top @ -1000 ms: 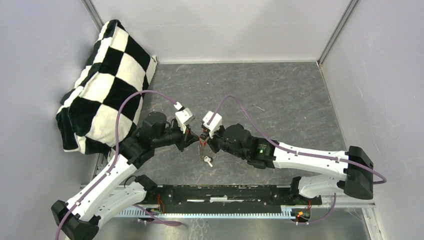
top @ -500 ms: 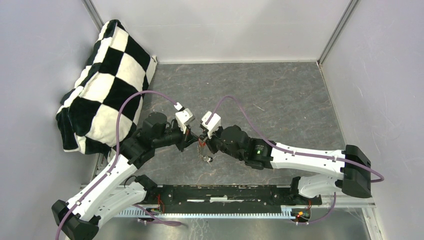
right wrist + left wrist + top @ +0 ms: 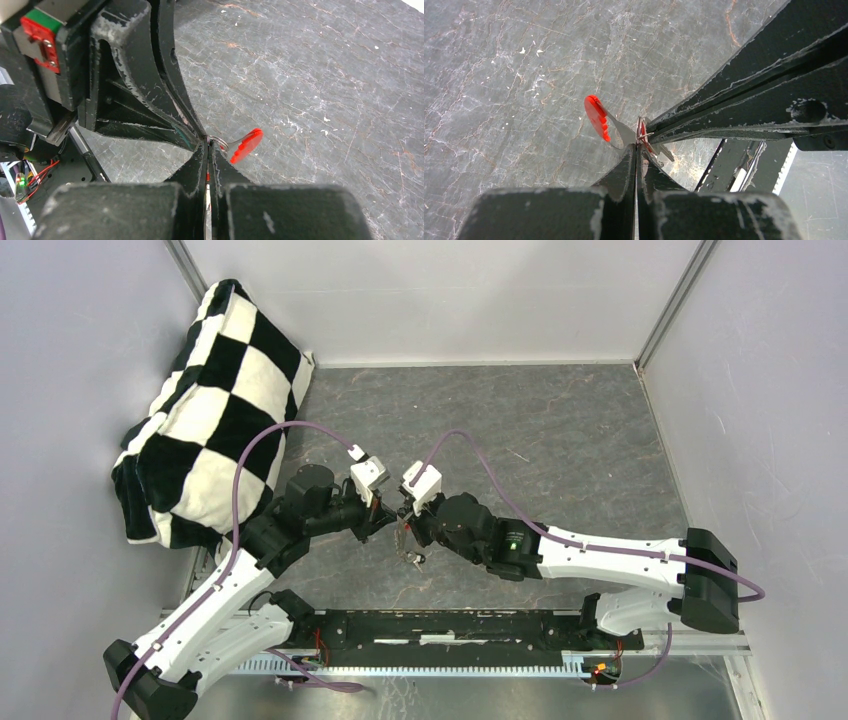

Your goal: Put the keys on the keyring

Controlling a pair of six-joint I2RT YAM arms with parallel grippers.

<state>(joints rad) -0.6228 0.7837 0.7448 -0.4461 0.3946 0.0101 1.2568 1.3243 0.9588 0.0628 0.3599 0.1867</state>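
Both arms meet over the middle of the grey marble-look tabletop (image 3: 560,430), gripper tips nearly touching each other. Left gripper (image 3: 636,150) is clenched, no gap between the fingers. The metal shank of the red key (image 3: 597,117) runs right into its tips, so it looks pinched there, with the red plastic head sticking out free to the side, clear of the tabletop. Right gripper (image 3: 207,150) is clenched too, with a thin red sliver visible between its fingers, which looks like the keyring band. A small wire loop of the keyring (image 3: 218,142) sits exactly at the point where the 2 grippers' tips meet, touching the shank end of the red key. Cannot tell whether the key is actually threaded on the loop or only pressed against it.

In the top view the rest of the keyring hangs down from the meeting point as a short thin strand, and the other key (image 3: 415,558) is at its lower end, just nearer the arm bases than the gripper tips. It is too small to tell its colour, or whether it rests on the tabletop or dangles.

A black-and-white checkered cushion (image 3: 200,410) leans in the far left corner against the wall, well apart from the grippers. Purple cables (image 3: 300,426) loop over both arms.
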